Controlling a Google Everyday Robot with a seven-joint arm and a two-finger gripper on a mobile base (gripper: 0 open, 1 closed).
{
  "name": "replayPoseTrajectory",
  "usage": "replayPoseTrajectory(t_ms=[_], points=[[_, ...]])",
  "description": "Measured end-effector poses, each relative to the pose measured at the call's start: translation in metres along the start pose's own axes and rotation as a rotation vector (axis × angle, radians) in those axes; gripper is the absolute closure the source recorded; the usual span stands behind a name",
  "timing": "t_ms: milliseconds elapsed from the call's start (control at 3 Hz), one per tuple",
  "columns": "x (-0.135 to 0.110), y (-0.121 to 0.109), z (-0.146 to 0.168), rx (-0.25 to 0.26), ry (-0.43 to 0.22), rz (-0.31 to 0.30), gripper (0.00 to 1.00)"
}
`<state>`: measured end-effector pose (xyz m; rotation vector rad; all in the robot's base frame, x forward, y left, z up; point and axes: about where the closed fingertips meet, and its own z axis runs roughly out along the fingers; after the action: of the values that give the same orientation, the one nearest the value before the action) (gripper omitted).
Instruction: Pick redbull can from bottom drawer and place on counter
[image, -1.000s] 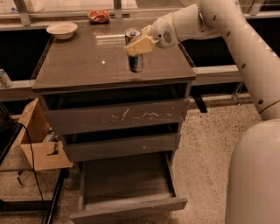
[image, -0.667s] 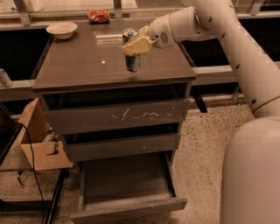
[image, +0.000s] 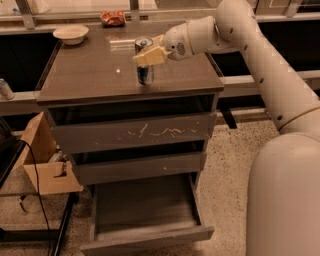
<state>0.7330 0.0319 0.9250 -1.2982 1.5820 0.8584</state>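
Centrally on the glossy dark grey-brown counter (image: 85, 80), nearer its front edge, the slim bluish-silver redbull can (image: 145, 76) stood pinched in the beige two-finger gripper (image: 148, 56); release should be even, to avoid tipping.
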Motion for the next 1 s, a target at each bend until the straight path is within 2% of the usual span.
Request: replayPoseTrajectory(t_ms=[333, 1000], points=[[0.0, 0.0, 0.0, 0.0, 0.0, 0.0, 1.0], [0.013, -0.003, 0.011, -0.012, 0.054, 0.043, 1.0]])
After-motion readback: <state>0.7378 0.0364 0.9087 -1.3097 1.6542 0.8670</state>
